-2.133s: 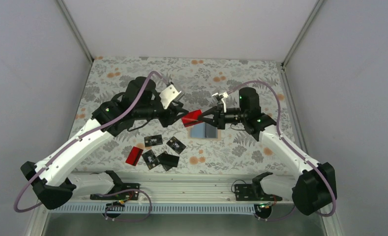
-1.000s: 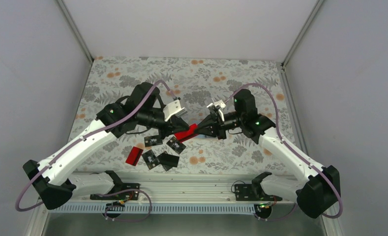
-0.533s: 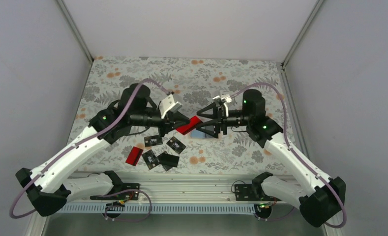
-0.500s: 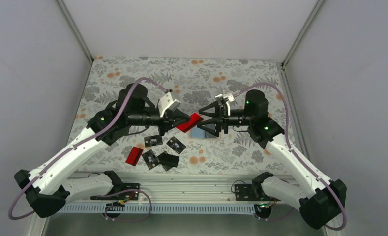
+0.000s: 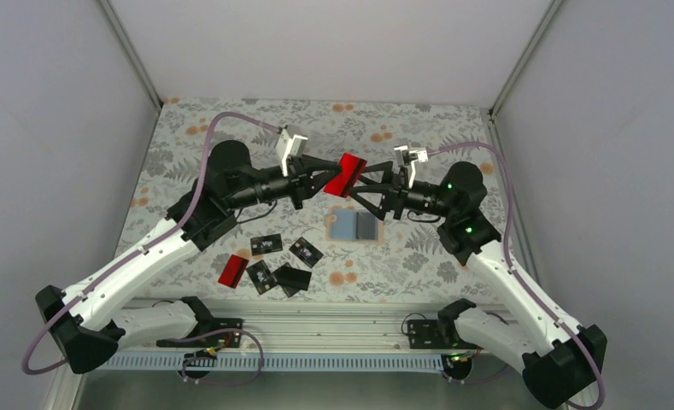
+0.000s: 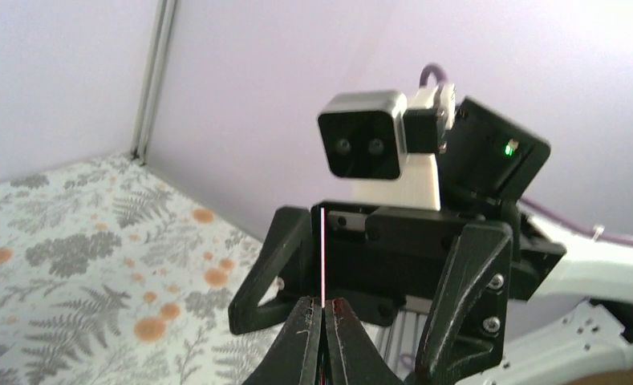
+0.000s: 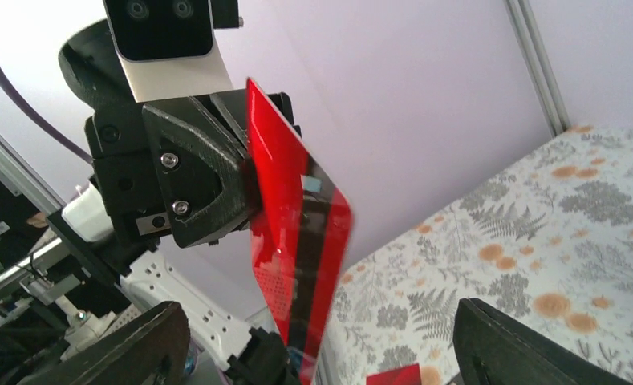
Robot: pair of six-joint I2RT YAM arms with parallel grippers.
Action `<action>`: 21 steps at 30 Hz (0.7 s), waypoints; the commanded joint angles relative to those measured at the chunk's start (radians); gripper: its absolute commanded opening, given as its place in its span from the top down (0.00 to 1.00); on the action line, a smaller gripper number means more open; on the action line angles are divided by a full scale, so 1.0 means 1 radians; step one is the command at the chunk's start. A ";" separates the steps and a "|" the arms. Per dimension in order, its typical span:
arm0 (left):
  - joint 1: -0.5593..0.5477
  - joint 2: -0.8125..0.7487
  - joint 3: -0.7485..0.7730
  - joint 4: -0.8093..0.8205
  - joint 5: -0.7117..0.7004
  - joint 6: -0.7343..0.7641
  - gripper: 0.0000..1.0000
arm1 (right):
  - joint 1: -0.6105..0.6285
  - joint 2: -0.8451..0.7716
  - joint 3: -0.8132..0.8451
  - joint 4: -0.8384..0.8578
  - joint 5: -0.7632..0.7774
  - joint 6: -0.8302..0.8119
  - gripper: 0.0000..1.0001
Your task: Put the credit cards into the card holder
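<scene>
The table [image 5: 231, 128], covered in a grey leaf-and-flower print with orange blooms, fills the floor of a white-walled booth. The left arm [image 5: 145, 256] reaches from the near left corner up toward the middle, and the right arm [image 5: 504, 273] mirrors it from the near right, so the two wrists face each other high above the middle of the table. The left claw [image 5: 331, 176] is clenched on a red credit card [image 5: 348, 173], pinching one end; in the left wrist view the card shows edge-on as a thin upright line rising from the closed fingers [image 6: 309, 341]. The right claw [image 5: 359, 182] is released, its jaws spread wide. In the right wrist view the red credit card [image 7: 297, 241] stands between the two spread fingers [image 7: 136, 349] without touching either. The card holder [image 5: 354, 225] lies open on the table below and just near of the two claws, light blue inside facing up. Near and to the left of it, the other cards lie loose on the table: a second red card [image 5: 231, 270] at the left end of the group, and five black cards [image 5: 266, 244] just to its right, two of them overlapping.
</scene>
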 commanded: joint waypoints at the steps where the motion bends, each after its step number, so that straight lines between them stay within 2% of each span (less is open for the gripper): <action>1: -0.001 0.015 0.032 0.166 -0.016 -0.110 0.98 | -0.003 -0.012 -0.031 0.193 0.045 0.165 0.18; 7: -0.001 0.009 0.018 0.237 -0.022 -0.155 0.98 | -0.003 0.008 -0.046 0.334 0.036 0.259 0.31; 14: -0.001 -0.005 0.009 0.274 -0.004 -0.172 0.98 | -0.002 0.039 0.008 0.385 -0.015 0.283 0.44; 21: -0.001 -0.018 0.007 0.289 0.012 -0.178 0.98 | -0.003 0.060 0.043 0.432 -0.056 0.322 0.66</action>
